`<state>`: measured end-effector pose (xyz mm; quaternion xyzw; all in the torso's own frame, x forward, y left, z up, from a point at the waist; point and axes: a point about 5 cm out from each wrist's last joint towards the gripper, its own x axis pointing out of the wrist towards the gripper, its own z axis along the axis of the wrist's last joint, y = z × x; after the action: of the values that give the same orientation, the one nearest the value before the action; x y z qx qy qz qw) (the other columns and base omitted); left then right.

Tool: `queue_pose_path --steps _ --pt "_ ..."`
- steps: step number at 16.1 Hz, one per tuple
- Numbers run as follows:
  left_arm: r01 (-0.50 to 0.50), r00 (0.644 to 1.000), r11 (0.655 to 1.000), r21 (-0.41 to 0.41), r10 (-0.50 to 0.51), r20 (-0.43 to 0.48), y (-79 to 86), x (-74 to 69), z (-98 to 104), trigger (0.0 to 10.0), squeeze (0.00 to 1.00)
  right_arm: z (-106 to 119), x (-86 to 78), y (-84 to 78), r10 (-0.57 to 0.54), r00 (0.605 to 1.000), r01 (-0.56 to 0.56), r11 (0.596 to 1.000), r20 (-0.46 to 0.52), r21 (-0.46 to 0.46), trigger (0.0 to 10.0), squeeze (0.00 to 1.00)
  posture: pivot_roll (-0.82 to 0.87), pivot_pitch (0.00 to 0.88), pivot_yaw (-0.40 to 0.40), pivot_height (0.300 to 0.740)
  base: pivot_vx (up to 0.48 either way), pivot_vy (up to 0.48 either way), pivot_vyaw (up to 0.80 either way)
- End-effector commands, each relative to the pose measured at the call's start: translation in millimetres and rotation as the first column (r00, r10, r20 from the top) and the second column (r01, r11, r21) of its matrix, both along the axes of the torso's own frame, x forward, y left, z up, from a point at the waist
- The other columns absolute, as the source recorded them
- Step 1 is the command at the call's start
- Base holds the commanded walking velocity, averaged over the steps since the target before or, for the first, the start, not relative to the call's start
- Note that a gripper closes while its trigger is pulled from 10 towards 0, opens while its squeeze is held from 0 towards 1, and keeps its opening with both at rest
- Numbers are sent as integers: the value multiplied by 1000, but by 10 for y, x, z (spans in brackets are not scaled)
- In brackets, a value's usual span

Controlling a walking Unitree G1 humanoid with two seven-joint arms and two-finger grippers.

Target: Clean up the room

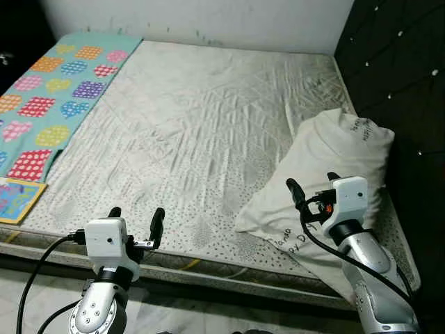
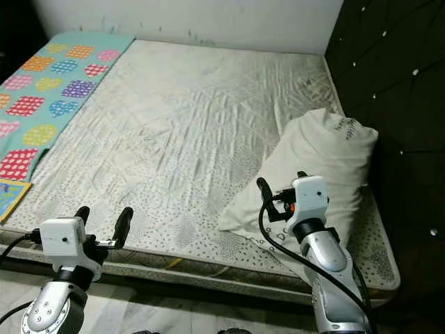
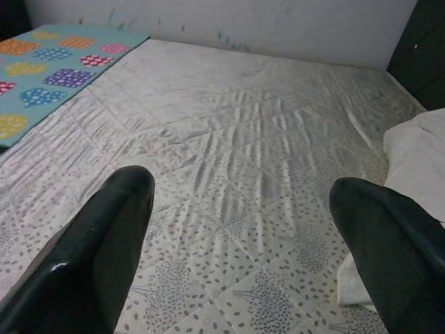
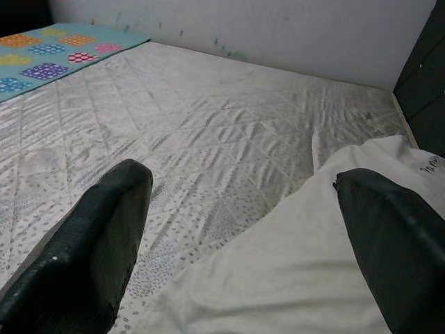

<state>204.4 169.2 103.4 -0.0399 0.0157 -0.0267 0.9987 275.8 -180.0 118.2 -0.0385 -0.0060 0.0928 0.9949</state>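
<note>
A bare quilted mattress (image 1: 201, 132) spans mid-frame. A white wall (image 1: 208, 17) runs along the top, a dark tufted headboard (image 1: 403, 69) stands at right, and pale, perhaps tiled, floor (image 1: 42, 299) shows lower left.

White pillow (image 1: 327, 167), grey-speckled mattress (image 1: 201, 118), teal blanket (image 1: 49, 90) (multicoloured hearts).

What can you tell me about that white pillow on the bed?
The pillow is off-white, soft and rumpled, with small dark writing near its top corner and more along its lower edge. It lies slanted on the mattress, its upper end by the dark padded headboard. The right gripper hovers open over its lower part; whether it touches is unclear.
</note>
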Motion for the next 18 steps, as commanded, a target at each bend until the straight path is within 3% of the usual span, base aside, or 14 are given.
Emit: queue_pose_path --steps 1,7,13,18 --pt "19 1000 1000 5 -19 6 -9 -8 31 10000 0 -1 5 -3 -2 1000 2 1000 -6 -5 10000 0 -115 121 -13 740 277 0 0" --pt "22 1000 1000 0 -22 -7 -21 5 9 10000 0 -11 13 -1 -7 1000 7 1000 -7 -6 10000 0 -116 116 -11 740 136 0 0" --pt "35 999 999 2 -35 -2 -34 12 11 10000 0 -16 23 -1 -6 1000 6 1000 -10 -7 10000 0 -116 116 -13 740 44 0 -570" --pt "45 999 999 2 -45 -5 -49 9 5 10000 0 -14 23 2 -5 1000 5 1000 -8 -9 10000 0 -118 121 -15 740 280 0 -409"
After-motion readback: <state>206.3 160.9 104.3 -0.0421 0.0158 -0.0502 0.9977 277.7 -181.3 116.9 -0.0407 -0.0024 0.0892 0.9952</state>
